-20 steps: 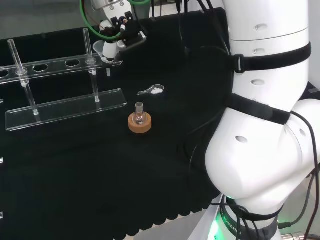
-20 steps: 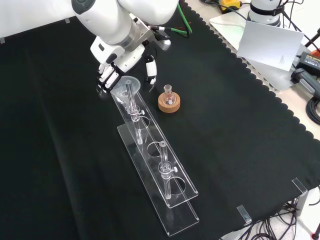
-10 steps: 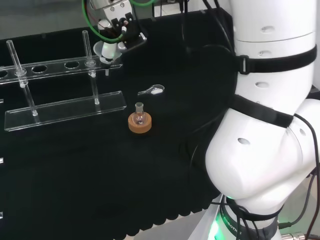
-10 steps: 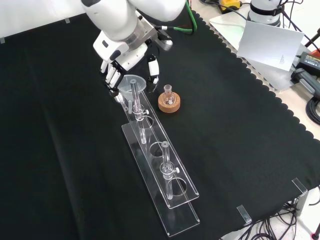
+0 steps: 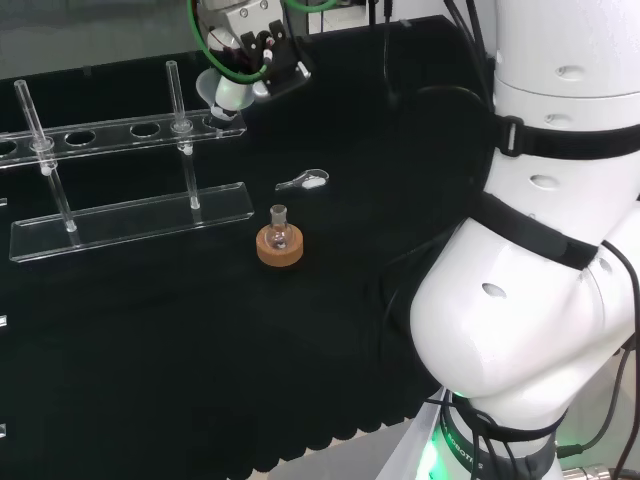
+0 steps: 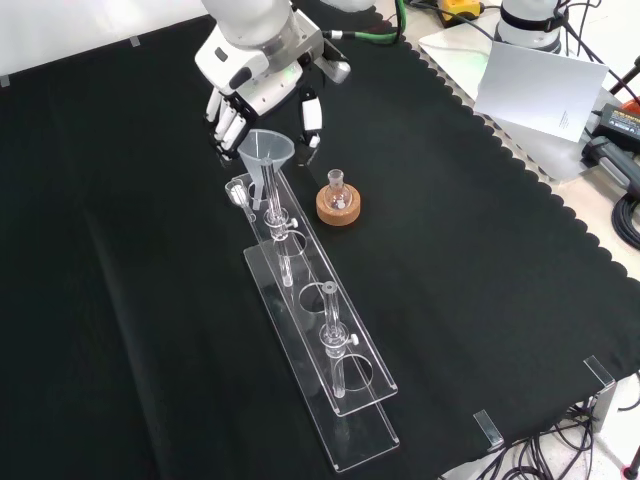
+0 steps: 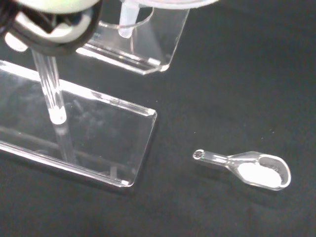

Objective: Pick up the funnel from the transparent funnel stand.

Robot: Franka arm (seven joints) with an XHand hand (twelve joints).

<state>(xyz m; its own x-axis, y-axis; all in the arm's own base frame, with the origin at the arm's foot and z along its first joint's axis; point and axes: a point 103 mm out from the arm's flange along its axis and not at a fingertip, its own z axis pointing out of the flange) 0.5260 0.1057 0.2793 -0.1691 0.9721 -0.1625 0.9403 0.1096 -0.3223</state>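
Black cloth over the table, cables and gear along its far edges. Clear plastic funnel is at the hand-side end of the long transparent funnel stand, cone up, stem pointing down at a slant. In the front view the cone sits above the stand's top plate; wrist view shows the stem tip at or just inside the end hole, so I judge it lifted but not yet clear. Black and white hand comes in from the front view's top, directly behind the funnel, fingers on one side of the cone and thumb on the other, curled round it: gripping the funnel. Funnel axis is tilted, but extraction needs a straight upward pull. Small flask on a cork ring stands just beside the stand; a clear glass scoop with white powder lies near it.
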